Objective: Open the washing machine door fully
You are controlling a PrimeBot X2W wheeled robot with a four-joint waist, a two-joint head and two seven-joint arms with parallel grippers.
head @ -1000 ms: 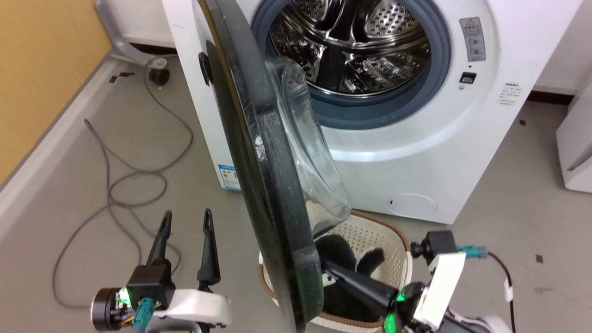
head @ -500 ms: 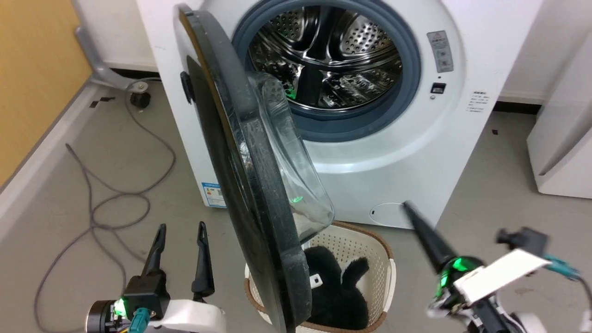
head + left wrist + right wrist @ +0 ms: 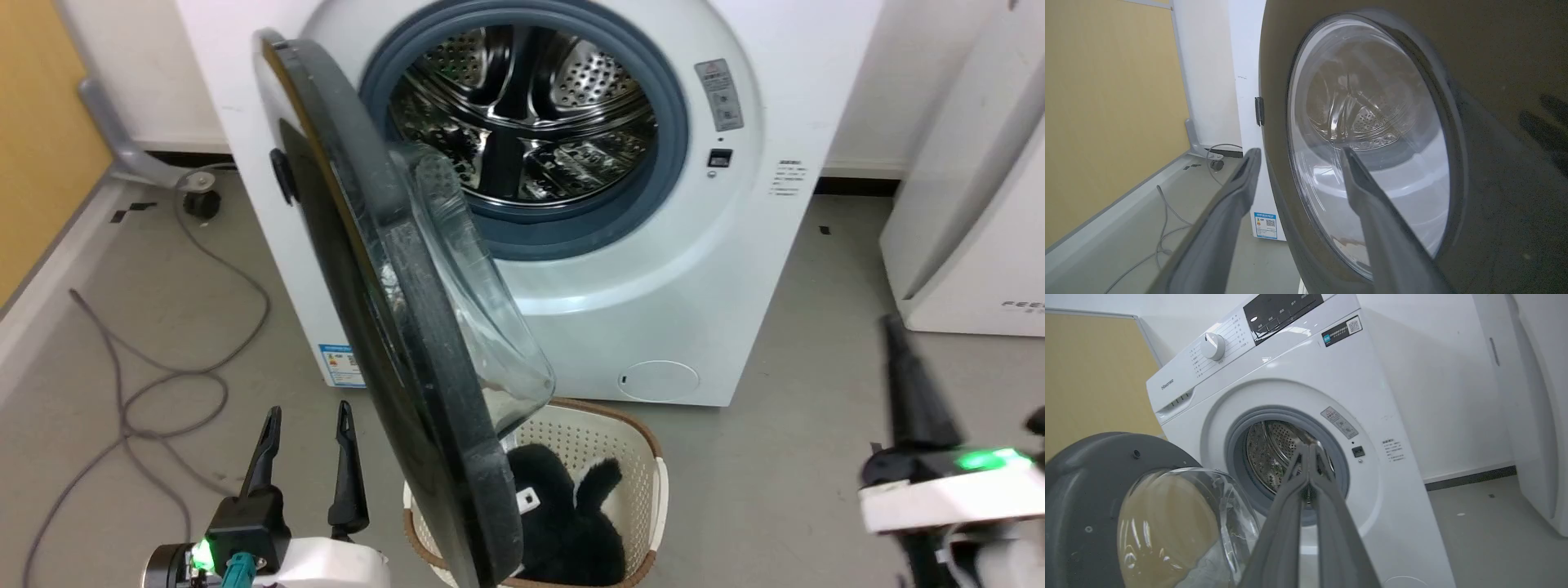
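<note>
Nearest to me, my left gripper [image 3: 308,408] is standing at the lower left with its fingers spread wide and nothing between them. It is aiming at the glossy outer face of the washing machine door [image 3: 392,327], just beside it but not touching. My right gripper [image 3: 891,328] is hovering at the lower right, well apart from the door, fingers pressed together on nothing.

Just beyond, a cream perforated basket [image 3: 651,451] is sitting on the floor against the washing machine [image 3: 653,286], with something black and furry [image 3: 563,523] lying in it. The door's lower free edge is hanging over the basket's left side.

The door is standing partly open, roughly square to the machine front and nearly edge-on to my head view. Its hinge is on the machine's left side. The free edge is pointing out toward me, the glass bowl [image 3: 482,327] is bulging to my right, and the black face is looking left. Being round, it has no long axis; its plane is upright and, I judge, it is turning about an upright hinge line.

I am judging the door stiff and fairly heavy, and the gloss slippery. The bowl is best left alone. The thick rim near the free edge is offering the best purchase and leverage. Full opening appears to need a further swing leftward.

Farthest, the steel drum [image 3: 522,131] is showing inside its grey-blue gasket [image 3: 588,237].
</note>
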